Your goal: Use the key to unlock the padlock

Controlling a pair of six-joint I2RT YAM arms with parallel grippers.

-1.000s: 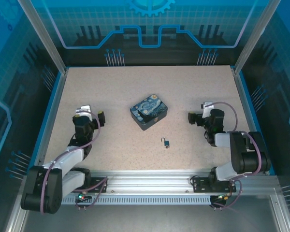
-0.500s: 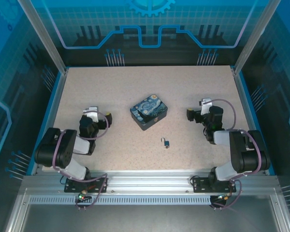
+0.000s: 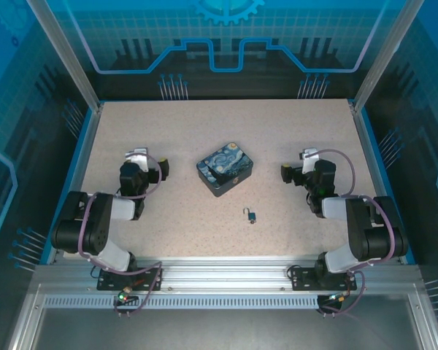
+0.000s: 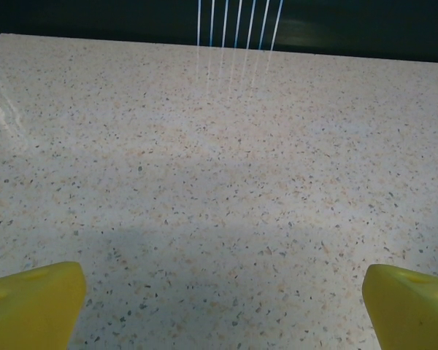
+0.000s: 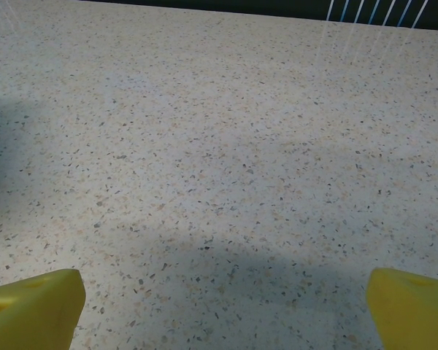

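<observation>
Padlock with a tiny dark bluish body and a thin silvery shackle [image 3: 252,215] lies on the speckled beige bench [image 3: 204,124]. It is between the middle of the bench and the near edge, a little toward the right side. Nothing touches it, and both arms are well apart from it. The small silvery key I cannot make out from the shackle in the top view; the metal parts there are too small to separate.

Rectangular blue tin box with a swirly starry-night picture on its lid [image 3: 225,169] stands about in the middle of the bench. It is turned at an angle to the bench edges, and its lid is closed. The padlock is near its near-right corner but apart from it.

Left gripper [image 3: 146,166] is low over the bench on the left side, between the tin box and the left edge, and it points toward the far edge. In the left wrist view its yellow fingertips [image 4: 33,302] stand wide apart at the two lower corners, with bare bench between them and nothing held.

Right gripper [image 3: 301,169] is on the right side, between the tin box and the right edge, also low over the surface. In the right wrist view its yellow fingertips [image 5: 33,306] are spread wide in the same way, and bare speckled bench lies between them.
</observation>
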